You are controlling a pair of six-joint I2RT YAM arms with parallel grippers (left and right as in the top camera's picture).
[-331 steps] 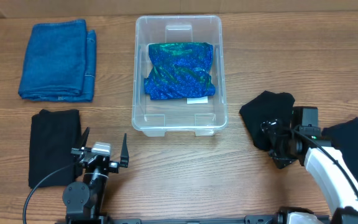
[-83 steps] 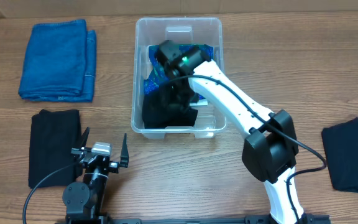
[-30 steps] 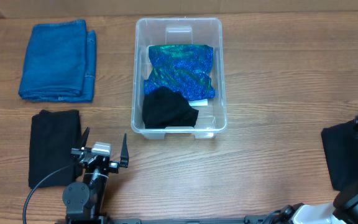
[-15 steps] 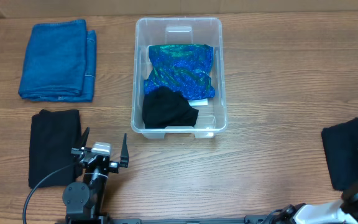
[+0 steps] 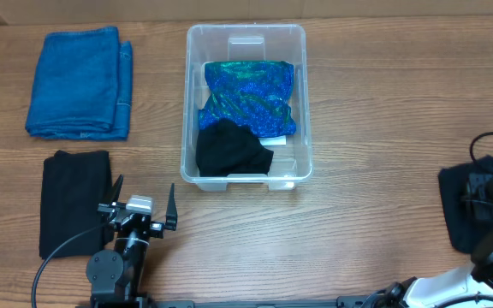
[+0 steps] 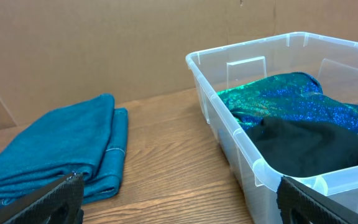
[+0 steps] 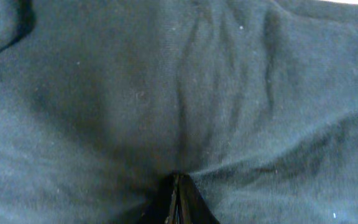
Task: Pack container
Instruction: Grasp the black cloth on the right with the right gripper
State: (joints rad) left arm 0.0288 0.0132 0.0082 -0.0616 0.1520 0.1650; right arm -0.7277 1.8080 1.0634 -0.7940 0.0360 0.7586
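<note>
The container (image 5: 245, 28) is a clear plastic tub at the table's middle back. Inside lie a shiny blue-green cloth (image 5: 248, 96) and, at the near end, a black cloth (image 5: 229, 152). My left wrist view shows its rim (image 6: 224, 115) with both cloths (image 6: 278, 93) (image 6: 309, 146) inside. My left gripper (image 5: 141, 210) (image 6: 179, 202) is open and empty, near the tub's front-left corner. At the far right edge my right gripper (image 5: 479, 190) (image 7: 176, 186) is shut on another black cloth (image 5: 462, 214), whose folds gather at the fingertips.
A folded blue towel (image 5: 80, 81) (image 6: 55, 146) lies at the back left. A folded black cloth (image 5: 74, 201) lies just left of my left gripper. Bare wood runs between the tub and the right-hand cloth.
My right gripper came down on the black cloth at the right edge and shut on it; the cloth has bunched and shifted slightly left. The left arm is still.
</note>
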